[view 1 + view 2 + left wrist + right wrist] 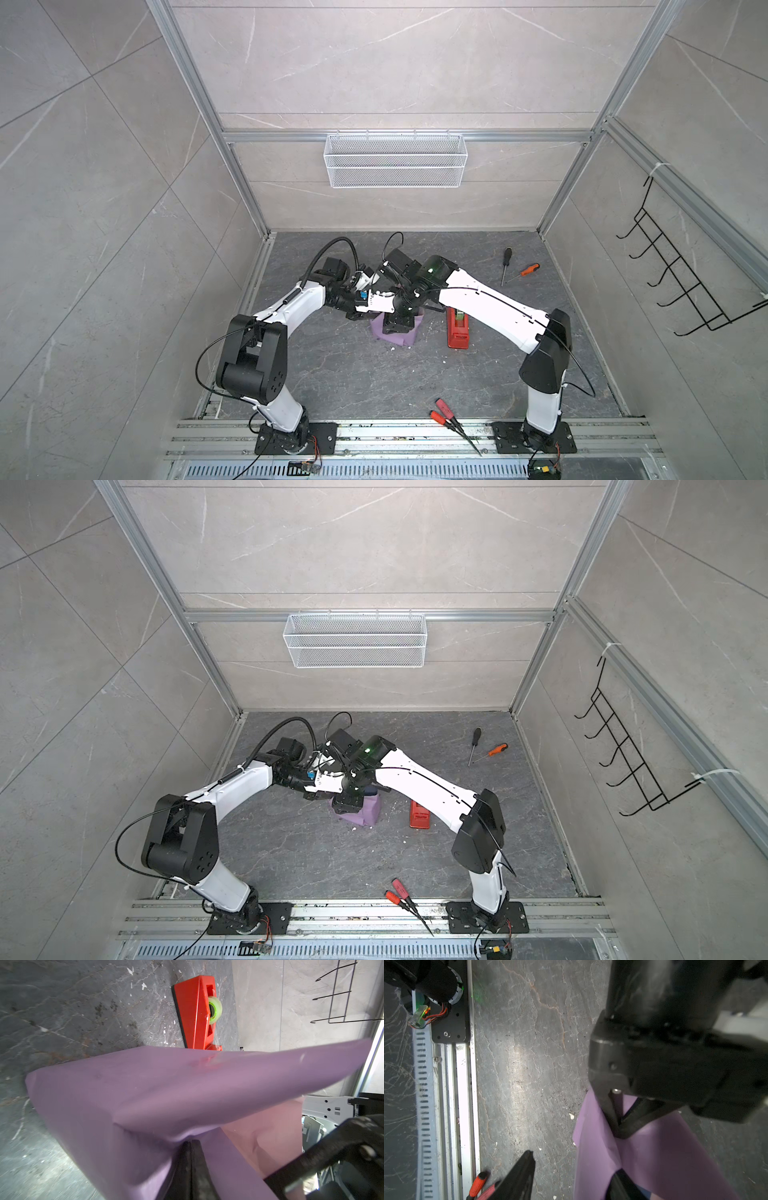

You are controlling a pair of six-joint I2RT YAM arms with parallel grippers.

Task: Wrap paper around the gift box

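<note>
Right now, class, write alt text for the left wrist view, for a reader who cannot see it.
The left fingers are pinched shut on a fold of lilac paper, which is creased into box-like corners with its pink underside showing beside them. Behind it, a red tape dispenser with a green roll sits on the dark stone table.

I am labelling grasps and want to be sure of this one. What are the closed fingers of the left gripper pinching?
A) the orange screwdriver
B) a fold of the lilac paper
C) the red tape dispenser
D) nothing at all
B: in the left wrist view the left gripper is shut on a puckered fold of the paper, while the red tape dispenser lies apart from it, untouched.
</note>
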